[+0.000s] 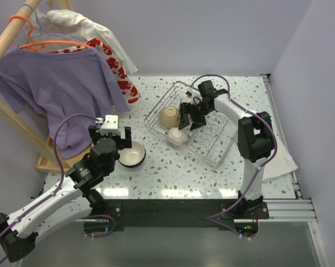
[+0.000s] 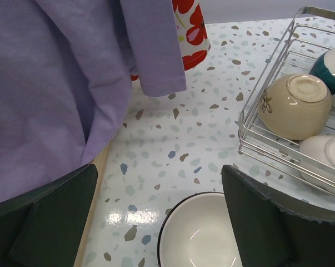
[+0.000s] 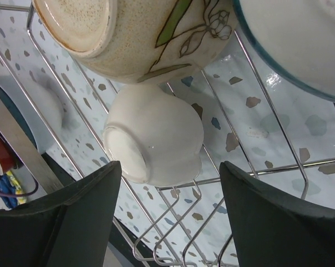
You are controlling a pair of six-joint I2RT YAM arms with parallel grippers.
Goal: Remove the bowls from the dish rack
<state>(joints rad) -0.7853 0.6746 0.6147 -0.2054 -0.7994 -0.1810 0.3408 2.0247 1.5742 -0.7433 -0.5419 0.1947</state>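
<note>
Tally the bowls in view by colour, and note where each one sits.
Tan bowl, in the dish rack: 1
White bowl, in the dish rack: 1
Teal bowl, in the dish rack: 1
Pale bowl with a dark rim, on the table: 1
Total: 4 bowls in view

Purple T-shirt (image 1: 56,89) on orange hanger (image 1: 24,25), white garment (image 1: 78,25) and red-and-white floral cloth (image 1: 120,75) beside wooden clothes rail (image 1: 11,36); speckled tabletop (image 1: 173,172); white cloth (image 1: 281,161) at right edge.
</note>
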